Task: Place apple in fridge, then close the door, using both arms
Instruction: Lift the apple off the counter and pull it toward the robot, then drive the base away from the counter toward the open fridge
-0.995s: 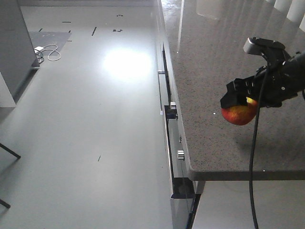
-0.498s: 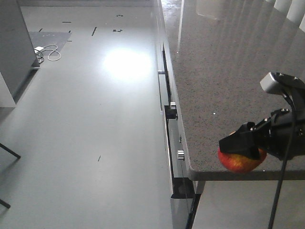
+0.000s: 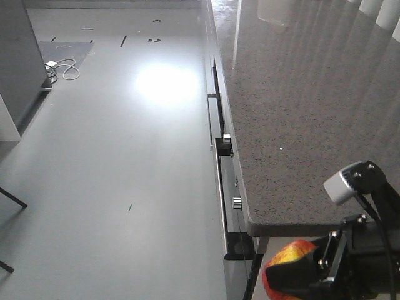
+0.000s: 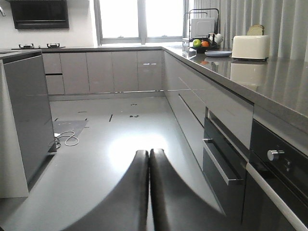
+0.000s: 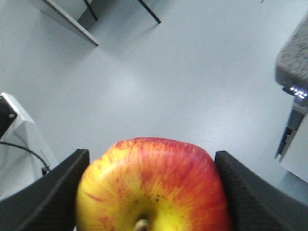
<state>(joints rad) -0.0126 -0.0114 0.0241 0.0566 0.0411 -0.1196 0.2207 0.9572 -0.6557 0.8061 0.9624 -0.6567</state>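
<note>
**Apple clamped in right pincer, off the surface edge; left pincer closed and bare**

The apple (image 5: 154, 187) sat between the two black fingers (image 5: 48, 192) of the right pincer (image 5: 154, 197), gripped on both flanks. It is round, so there was no real long axis. The stem (image 5: 141, 224) and its yellow hollow pointed at the bottom of the wrist frame, toward the camera, and the red-streaked shoulder faced the top of the frame. Grey floor (image 5: 168, 72) lay behind it.

In the front view the apple (image 3: 284, 265) was at the lower right, below the near edge of the speckled surface (image 3: 300, 125) and not resting on it. The right pincer (image 3: 312, 278) wrapped its right side. The right arm (image 3: 375, 250) entered from the bottom right corner, its pale grey end piece (image 3: 342, 185) uppermost and overlapping the surface's corner. Two drawer knobs (image 3: 237, 201) showed along the surface's left face.

The left pincer (image 4: 148, 183) was at bottom centre of its view, its fingers (image 4: 137, 192) pressed together with nothing between them, pointing level along the floor (image 4: 96, 159).
</note>
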